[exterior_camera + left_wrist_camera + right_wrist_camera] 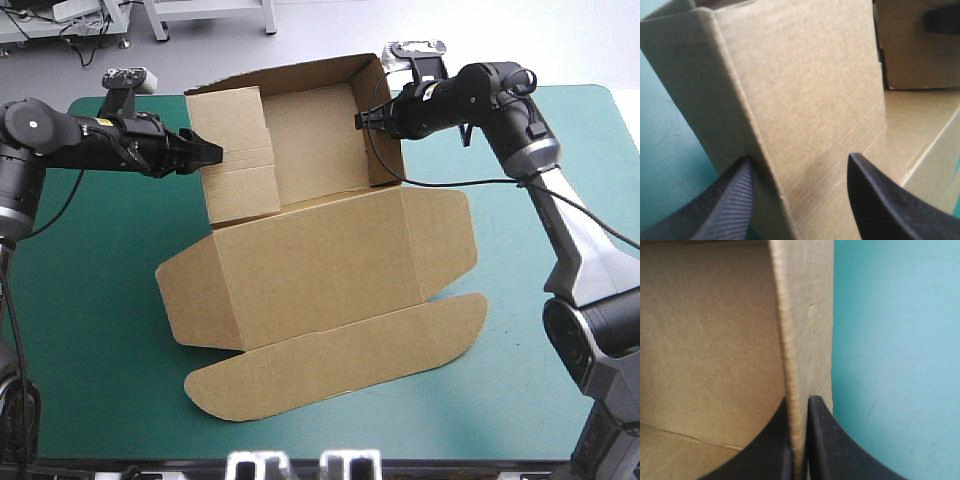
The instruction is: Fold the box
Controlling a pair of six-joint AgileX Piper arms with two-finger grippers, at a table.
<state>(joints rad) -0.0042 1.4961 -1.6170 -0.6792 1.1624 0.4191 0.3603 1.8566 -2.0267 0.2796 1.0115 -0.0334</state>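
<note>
In the left wrist view the box (805, 100) crowds the picture: its upright left wall runs off past the edges and hides most of the bench (665, 150) behind it, while a dark shape (942, 20) across the tray is cut off at the corner and too blurred to name. In the right wrist view the right jaws pinch a wall whose board edge is blurred and runs out of sight.

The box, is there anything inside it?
Only bare brown board shows inside the box; nothing lies there. The raised left wall covers the corner behind it.
</note>
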